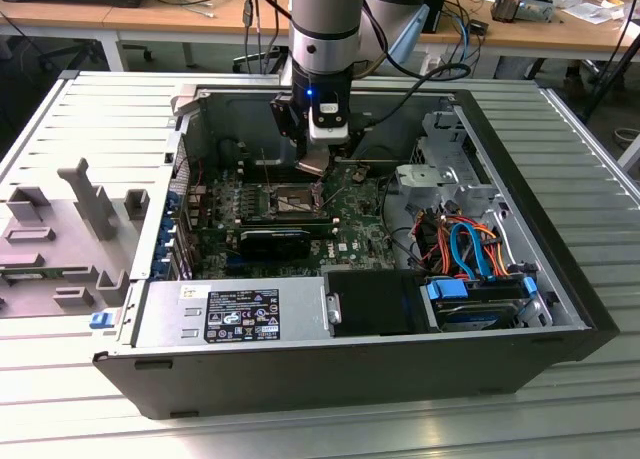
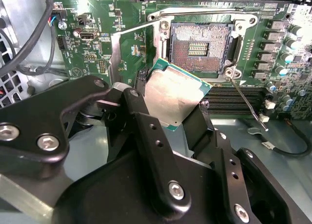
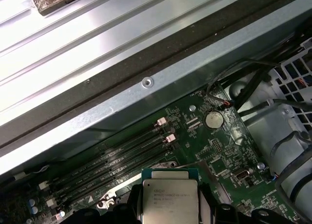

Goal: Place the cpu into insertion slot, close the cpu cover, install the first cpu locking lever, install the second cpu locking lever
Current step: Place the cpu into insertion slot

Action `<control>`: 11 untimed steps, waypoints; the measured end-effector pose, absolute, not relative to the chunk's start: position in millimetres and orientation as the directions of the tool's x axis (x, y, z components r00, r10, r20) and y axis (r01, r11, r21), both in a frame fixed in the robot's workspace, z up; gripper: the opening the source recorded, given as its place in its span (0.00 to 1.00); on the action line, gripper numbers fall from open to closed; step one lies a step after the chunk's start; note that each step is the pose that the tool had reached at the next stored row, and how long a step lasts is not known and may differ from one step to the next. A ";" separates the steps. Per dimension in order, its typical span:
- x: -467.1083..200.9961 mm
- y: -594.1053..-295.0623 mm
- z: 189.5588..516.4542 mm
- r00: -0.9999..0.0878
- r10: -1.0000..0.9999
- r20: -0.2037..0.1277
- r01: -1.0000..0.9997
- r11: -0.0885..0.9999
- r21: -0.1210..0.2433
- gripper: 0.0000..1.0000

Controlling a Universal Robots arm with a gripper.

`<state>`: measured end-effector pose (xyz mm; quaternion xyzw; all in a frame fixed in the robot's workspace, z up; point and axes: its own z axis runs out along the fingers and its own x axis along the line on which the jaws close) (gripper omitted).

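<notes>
Office desks stood behind a slatted metal table. On it an opened computer case lay on its side, its motherboard facing up. The arm reached down into the case and held the gripper over the middle of the board, with the case's back wall close beside it on one side.

I judged the first step to be in hand. The gripper's black fingers pinched the cpu by two opposite edges, metal top showing. The chip hung above the board, near one corner of the insertion slot but not inside it. The slot lay bare, with its contact field exposed.

Seating the chip called for it to sit square and level over the recess, its edges matched to the silver rim. I could not tell whether it was level.

Room above the slot looked free, but its sides were crowded. What I took for the cpu cover stood raised along one side. A thin locking lever angled out from another corner, and the memory slots ran just beside the rim. The chip would have to come in from above, clear of the cover's edge and that lever.
</notes>
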<state>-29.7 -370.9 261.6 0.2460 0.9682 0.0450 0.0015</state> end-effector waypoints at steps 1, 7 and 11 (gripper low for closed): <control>-29.7 -370.9 261.6 -0.879 0.477 0.019 0.477 0.875 0.088 0.55; -29.7 -370.9 261.5 -0.875 0.484 0.019 0.483 0.871 0.088 0.55; -29.7 -370.9 261.5 -0.873 0.487 0.019 0.487 0.869 0.088 0.55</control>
